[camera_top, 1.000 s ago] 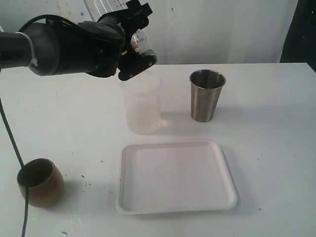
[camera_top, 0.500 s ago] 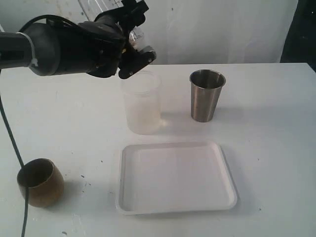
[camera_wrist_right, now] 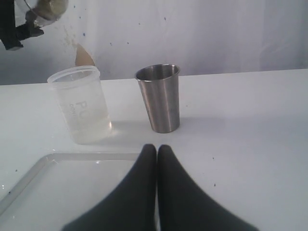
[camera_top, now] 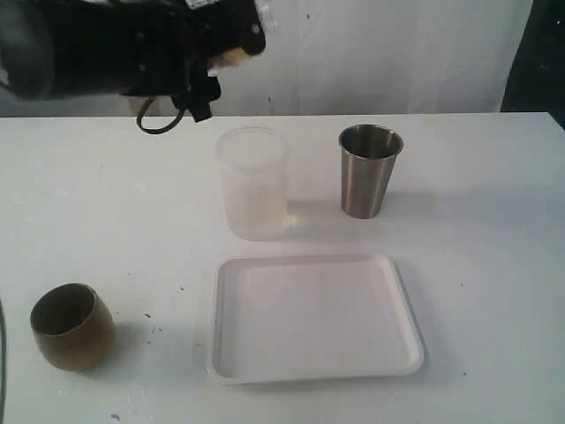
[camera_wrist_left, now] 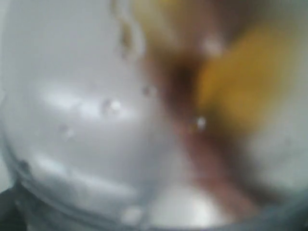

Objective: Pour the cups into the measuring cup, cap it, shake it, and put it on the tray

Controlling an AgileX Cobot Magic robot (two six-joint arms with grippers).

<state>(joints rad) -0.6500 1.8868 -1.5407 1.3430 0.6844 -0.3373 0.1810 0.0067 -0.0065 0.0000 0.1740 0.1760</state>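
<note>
My left gripper [camera_top: 231,31] is a dark motion blur at the back left, raised above the table. It is shut on the clear measuring cup [camera_wrist_left: 96,120], which fills the left wrist view with wet walls and yellow-brown contents. The same measuring cup [camera_wrist_right: 45,10] shows high up in the right wrist view. The steel tumbler [camera_top: 371,170] stands upright at the back right. The brown cup [camera_top: 71,325] sits at the front left. The white tray [camera_top: 313,367] lies at the front centre with nothing on it. My right gripper [camera_wrist_right: 156,147] is shut on nothing, raised and clear of the tray.
A frosted translucent cup [camera_top: 252,181] stands upright between the raised arm and the steel tumbler [camera_wrist_right: 159,98], just behind the tray [camera_wrist_right: 29,180]. A white wall closes off the back of the table.
The left arm has swung up and to the left with the measuring cup, away from above the frosted cup, and is now blurred. Nothing on the table has moved.
</note>
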